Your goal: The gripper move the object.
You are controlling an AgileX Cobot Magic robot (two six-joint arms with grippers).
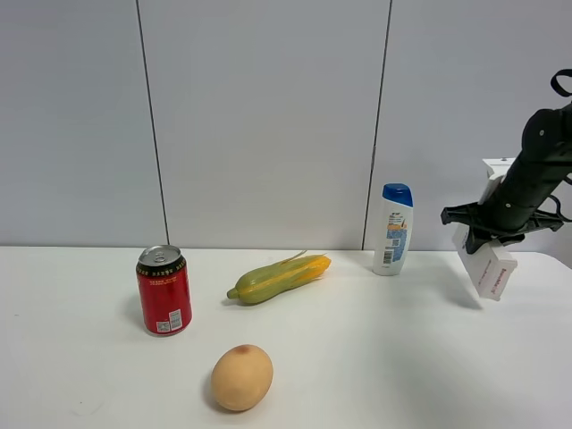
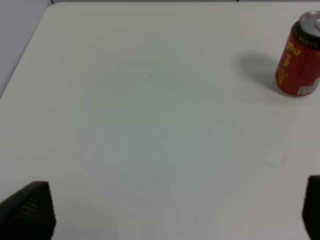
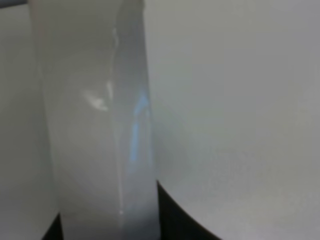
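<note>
My right gripper (image 1: pixel 487 234), a black claw on a thick black arm, is shut on the long white carton (image 1: pixel 490 268) with small red lettering. The carton hangs tilted above the table at the far right, its lower end near the surface. In the right wrist view the carton (image 3: pixel 95 125) fills the left half, blurred, between the dark fingers (image 3: pixel 172 215). My left gripper (image 2: pixel 175 210) is open and empty over bare table; only its two black fingertips (image 2: pixel 30 207) show in the left wrist view.
A white shampoo bottle with a blue cap (image 1: pixel 393 230) stands at the back, left of the carton. A red can (image 1: pixel 164 290) stands at the left, also in the left wrist view (image 2: pixel 298 57). A corn cob (image 1: pixel 279 278) and a tan round fruit (image 1: pixel 241 377) lie mid-table.
</note>
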